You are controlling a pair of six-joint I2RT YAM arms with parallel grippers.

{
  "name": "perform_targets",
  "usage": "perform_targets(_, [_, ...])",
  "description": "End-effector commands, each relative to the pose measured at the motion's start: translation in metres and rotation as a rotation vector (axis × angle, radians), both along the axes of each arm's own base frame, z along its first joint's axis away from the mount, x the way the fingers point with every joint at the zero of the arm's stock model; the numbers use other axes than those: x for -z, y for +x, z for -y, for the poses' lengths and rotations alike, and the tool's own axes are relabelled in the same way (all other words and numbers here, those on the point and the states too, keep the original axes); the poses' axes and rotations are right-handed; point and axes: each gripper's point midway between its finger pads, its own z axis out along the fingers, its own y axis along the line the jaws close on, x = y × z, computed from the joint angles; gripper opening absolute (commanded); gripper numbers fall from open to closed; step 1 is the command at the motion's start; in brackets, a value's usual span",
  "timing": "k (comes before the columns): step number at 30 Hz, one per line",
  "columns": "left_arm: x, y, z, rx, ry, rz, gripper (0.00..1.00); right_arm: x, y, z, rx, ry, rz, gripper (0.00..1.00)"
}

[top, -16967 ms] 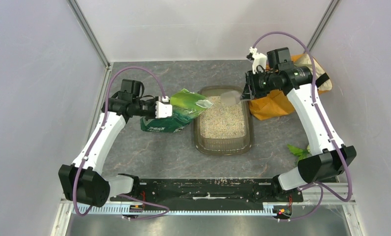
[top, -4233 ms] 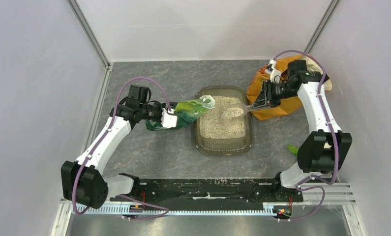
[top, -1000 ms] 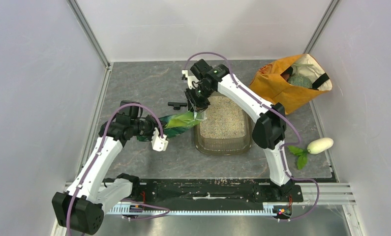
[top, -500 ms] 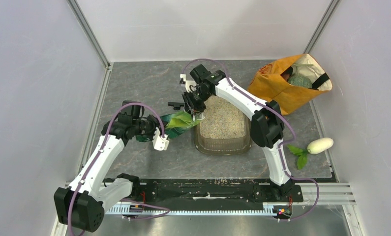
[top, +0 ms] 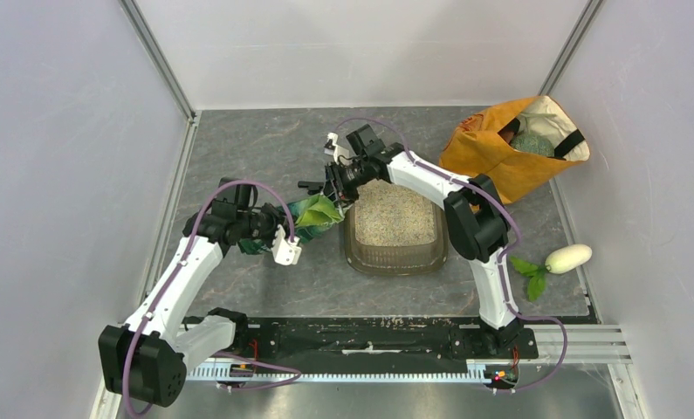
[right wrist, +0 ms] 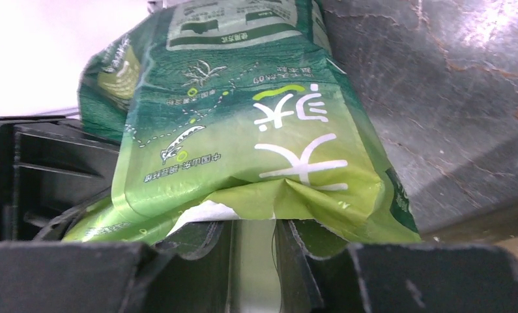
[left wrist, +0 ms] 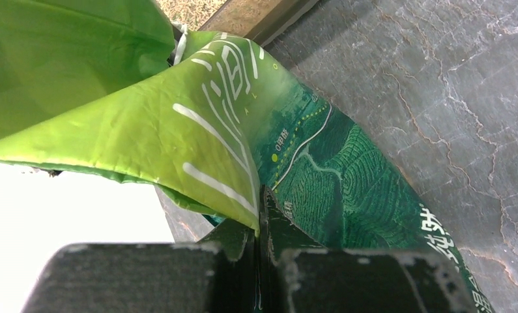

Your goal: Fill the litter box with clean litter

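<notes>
Left gripper (left wrist: 259,218) pinches pouch (left wrist: 334,169) — right gripper (right wrist: 253,227) holds scoop (right wrist: 255,274) at its mouth.

Green pouch (left wrist: 321,176) bearing large white Chinese characters, creased and cut off so they cannot be read whole; in the left wrist view a small white caption beside a yellow dot seems to read "0甲醛"; the rest is too fine to read.
</notes>
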Motion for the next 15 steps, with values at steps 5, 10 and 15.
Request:
perform_targets(5, [-0.017, 0.008, 0.012, 0.023, -0.070, 0.031, 0.02, -0.125, -0.019, -0.025, -0.078, 0.412, 0.024, 0.00])
perform_targets(10, [-0.025, 0.015, 0.010, 0.009, -0.078, 0.043, 0.02, -0.161, -0.032, -0.014, -0.099, 0.496, 0.014, 0.00])
perform_targets(15, [-0.031, 0.022, 0.010, -0.003, -0.095, 0.055, 0.02, -0.169, -0.039, 0.009, -0.075, 0.509, -0.019, 0.00])
